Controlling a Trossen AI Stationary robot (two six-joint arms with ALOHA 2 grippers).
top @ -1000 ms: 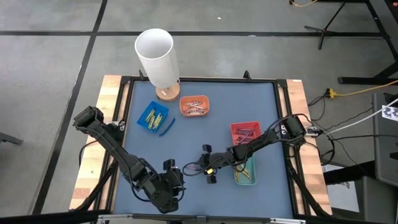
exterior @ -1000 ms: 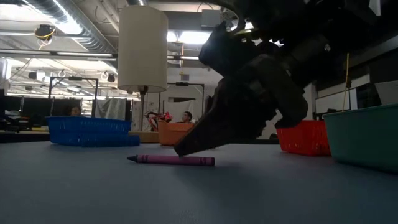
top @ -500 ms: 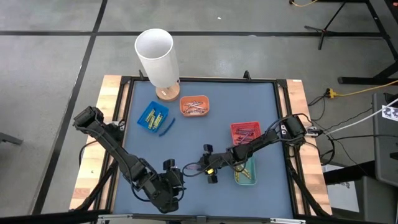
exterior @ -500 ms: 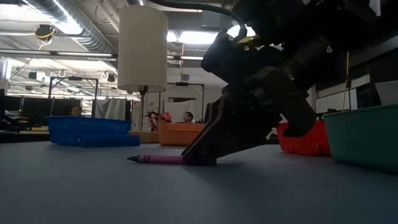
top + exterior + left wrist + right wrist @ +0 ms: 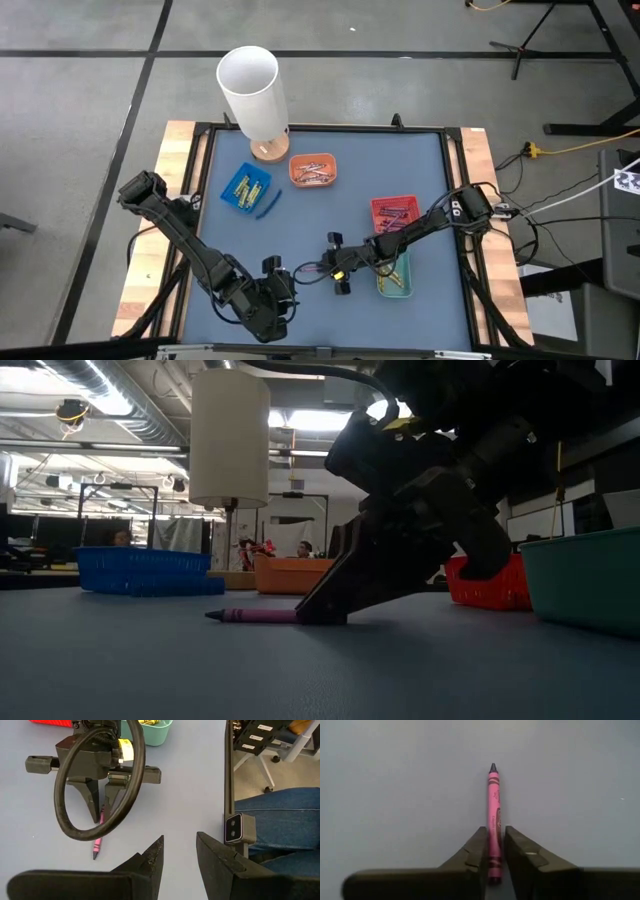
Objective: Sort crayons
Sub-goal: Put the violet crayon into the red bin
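Note:
A magenta crayon (image 5: 493, 805) lies flat on the blue table mat, near the middle toward the near edge, also seen in the low view as the crayon (image 5: 255, 616). My right gripper (image 5: 494, 851) has its fingertips down on the mat and is shut on the crayon's blunt end; its pointed end sticks out toward the table's left. My left gripper (image 5: 179, 851) hovers open to the left of it, near the front edge, touching nothing. My right gripper pinches the crayon's two long sides near its blunt end (image 5: 493, 845) between its two fingers (image 5: 476, 851). The fingers slant down from the table's right and lie along the crayon. The crayon lies flat on the mat, tip toward the table's left.
Four small trays hold crayons: blue (image 5: 246, 187) and orange (image 5: 313, 170) at the back, red (image 5: 394, 212) and green (image 5: 393, 278) under the right arm. A white cylinder (image 5: 252, 85) stands at the far left. A blue crayon (image 5: 266, 208) lies loose by the blue tray.
My right gripper has tipped down, and its fingertips have come from just above the crayon onto the mat at the crayon's blunt end. The crayon has stayed where it was.

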